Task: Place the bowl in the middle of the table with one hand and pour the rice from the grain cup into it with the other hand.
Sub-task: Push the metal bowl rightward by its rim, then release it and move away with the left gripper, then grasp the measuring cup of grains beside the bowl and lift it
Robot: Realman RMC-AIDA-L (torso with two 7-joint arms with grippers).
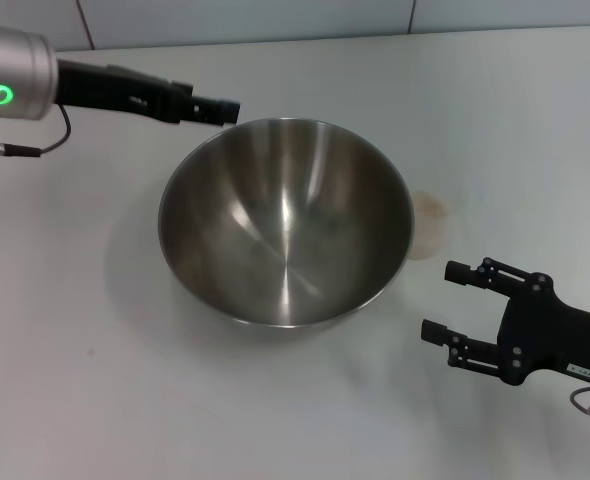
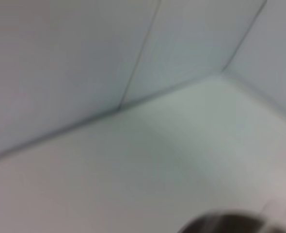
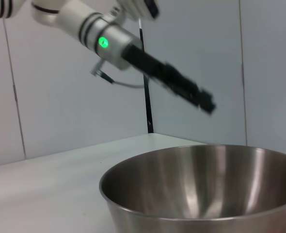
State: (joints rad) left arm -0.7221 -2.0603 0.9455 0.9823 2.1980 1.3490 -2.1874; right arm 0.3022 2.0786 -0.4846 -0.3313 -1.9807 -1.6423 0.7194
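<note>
Steel bowl (image 1: 285, 225) sits mid-counter (image 1: 75, 380); rigid, slick, best pinched at its thin rim. Right tool (image 1: 453, 300) gapes wide; left tool (image 1: 225, 108) unclear.

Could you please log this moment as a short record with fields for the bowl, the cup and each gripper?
bowl: steel bowl upright on the white table, no rice visible inside
cup: cup partly hidden behind the bowl's right side
left gripper: left gripper above the bowl's far-left rim
right gripper: right gripper open, empty, right of the bowl
</note>
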